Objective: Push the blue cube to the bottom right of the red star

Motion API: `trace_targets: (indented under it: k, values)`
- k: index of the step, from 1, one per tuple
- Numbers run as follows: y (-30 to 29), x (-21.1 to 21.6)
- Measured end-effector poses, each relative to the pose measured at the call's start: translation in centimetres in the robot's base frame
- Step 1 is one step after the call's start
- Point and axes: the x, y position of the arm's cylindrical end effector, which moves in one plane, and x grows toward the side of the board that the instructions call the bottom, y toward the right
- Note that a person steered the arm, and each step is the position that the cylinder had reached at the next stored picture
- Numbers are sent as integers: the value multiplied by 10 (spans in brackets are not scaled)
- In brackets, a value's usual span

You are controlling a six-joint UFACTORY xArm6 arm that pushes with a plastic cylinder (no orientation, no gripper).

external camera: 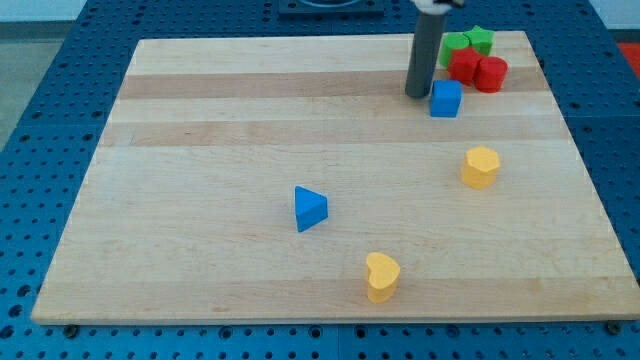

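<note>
The blue cube [446, 99] sits on the wooden board near the view's top right. The red star [463, 65] lies just above and to the right of it, beside a red cylinder [490, 74]. My tip [417, 94] is the lower end of the dark rod, standing just left of the blue cube, close to or touching its left side.
A green cylinder [456, 43] and a green star [481, 39] sit at the top right behind the red blocks. A blue triangle [309, 208] lies mid-board. One yellow hexagon [481, 166] lies at the right, a yellow heart [381, 276] near the bottom edge.
</note>
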Motion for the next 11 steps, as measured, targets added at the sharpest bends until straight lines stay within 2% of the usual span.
trace_targets:
  k: [1,2,3,4,5,6,9,10,11]
  values:
    - [4,-32]
    - [1,-21]
    - [-14,61]
    - [-5,152]
    - [19,142]
    - [29,86]
    - [58,17]
    - [58,22]
    - [56,63]
